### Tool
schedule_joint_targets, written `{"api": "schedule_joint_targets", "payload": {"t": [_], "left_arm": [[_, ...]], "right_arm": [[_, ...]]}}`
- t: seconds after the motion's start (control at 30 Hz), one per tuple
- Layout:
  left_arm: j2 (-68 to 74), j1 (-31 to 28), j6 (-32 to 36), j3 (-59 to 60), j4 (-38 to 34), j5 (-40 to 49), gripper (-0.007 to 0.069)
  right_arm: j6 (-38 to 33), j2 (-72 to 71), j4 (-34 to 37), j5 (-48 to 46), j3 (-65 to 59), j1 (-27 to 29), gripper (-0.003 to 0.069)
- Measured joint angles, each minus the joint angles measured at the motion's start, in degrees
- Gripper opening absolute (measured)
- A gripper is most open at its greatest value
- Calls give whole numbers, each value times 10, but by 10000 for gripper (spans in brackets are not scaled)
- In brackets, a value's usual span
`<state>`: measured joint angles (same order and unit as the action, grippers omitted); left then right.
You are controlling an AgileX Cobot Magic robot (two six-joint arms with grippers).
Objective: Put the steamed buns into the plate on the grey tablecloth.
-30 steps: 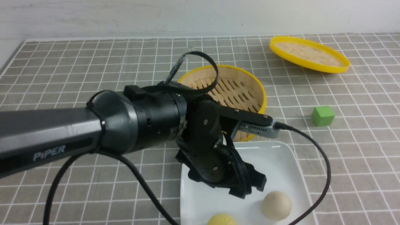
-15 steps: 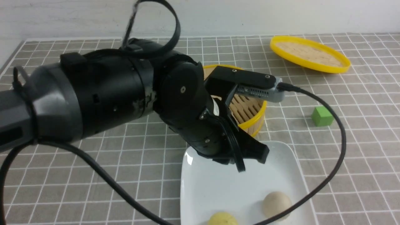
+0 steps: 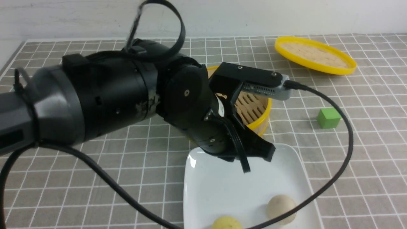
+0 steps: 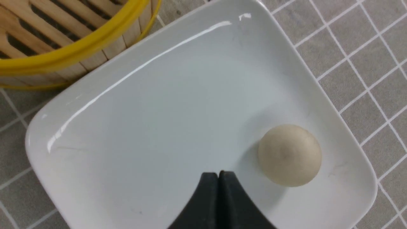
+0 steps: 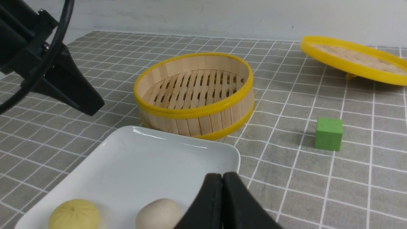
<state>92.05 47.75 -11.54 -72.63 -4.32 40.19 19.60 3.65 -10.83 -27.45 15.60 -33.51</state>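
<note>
The grey fabric tablecloth with its thin white grid (image 3: 79,178) covers the whole table. The bulky black left arm (image 3: 105,95) reaches out over it, above the glossy white square plate (image 3: 216,194). The plate sits just in front of the round yellow-rimmed bamboo steamer basket (image 3: 258,111). The cream-white round steamed bun (image 3: 281,208) and the pale yellow round steamed bun (image 3: 226,223) both rest in the plate's near part. The left gripper (image 4: 218,174) and the right gripper (image 5: 222,175) each have their fingers pressed together on nothing.

The likeliest trouble is the left arm's black cable (image 3: 350,140). It loops across the plate's edge in front of the cream-white bun, and a careless move of that arm could drag it against the bun or nudge the plate.

The left wrist view shows only the cream-white bun. The right wrist view shows both buns and the basket's bare slats, which the arm half hides in the front view.
</note>
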Motion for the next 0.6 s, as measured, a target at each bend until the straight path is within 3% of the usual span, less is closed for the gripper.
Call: {"api": "schedule_joint_targets", "payload": {"t": [0.33,0.47,0.6], "left_arm": [[-31,0,0,-21,18,60,2],[-76,0,0,-68,52,126,2],[-136,0,-8,-116,99,193,2]], "right_arm": [[0,-29,21,2,-35,9,26],[0,-43,27,2,-72,60,27],[0,-44,38,6,-117,163,29]]}}
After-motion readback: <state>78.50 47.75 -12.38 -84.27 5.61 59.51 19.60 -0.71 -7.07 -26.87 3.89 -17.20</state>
